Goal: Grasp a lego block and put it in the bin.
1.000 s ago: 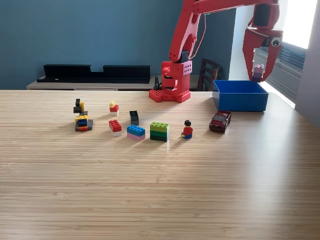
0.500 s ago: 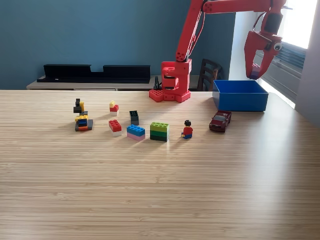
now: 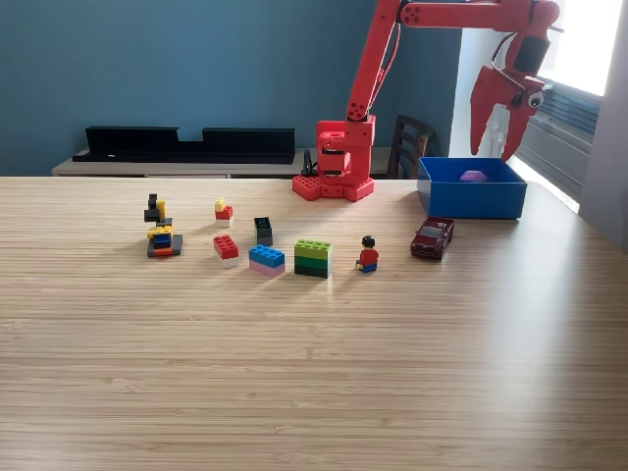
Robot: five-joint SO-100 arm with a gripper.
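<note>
One red arm (image 3: 432, 15) rose from its base (image 3: 339, 162) at the far edge of the wooden table (image 3: 314, 373) and reached toward the exterior view's right. Its gripper (image 3: 494, 147) hung above the bin (image 3: 471, 196), jaws spread apart and holding nothing. The bin sat at the table's far right in that view, and a small purple block (image 3: 473, 176) lay inside it, just showing over the front wall.

A dark red toy car (image 3: 432, 236) stood just in front of the bin, near its left corner. To the car's left was a small figure (image 3: 368, 254) with a red body and black head. Further left came a row of bricks: a green stack (image 3: 313, 258), a blue brick on a pink one (image 3: 266, 260), and a red brick on a white one (image 3: 227, 249). Behind these stood a dark brick (image 3: 263, 231) and a small red, yellow and white piece (image 3: 224, 212). At the far left of the group was a mixed cluster (image 3: 160, 232) of black, yellow, blue and orange parts.

Beyond the table, a low shelf held long black objects (image 3: 186, 143) against the blue wall (image 3: 177, 69). A dark chair (image 3: 410, 145) showed behind the base, and bright light came through a window (image 3: 589, 39) at the upper right.
</note>
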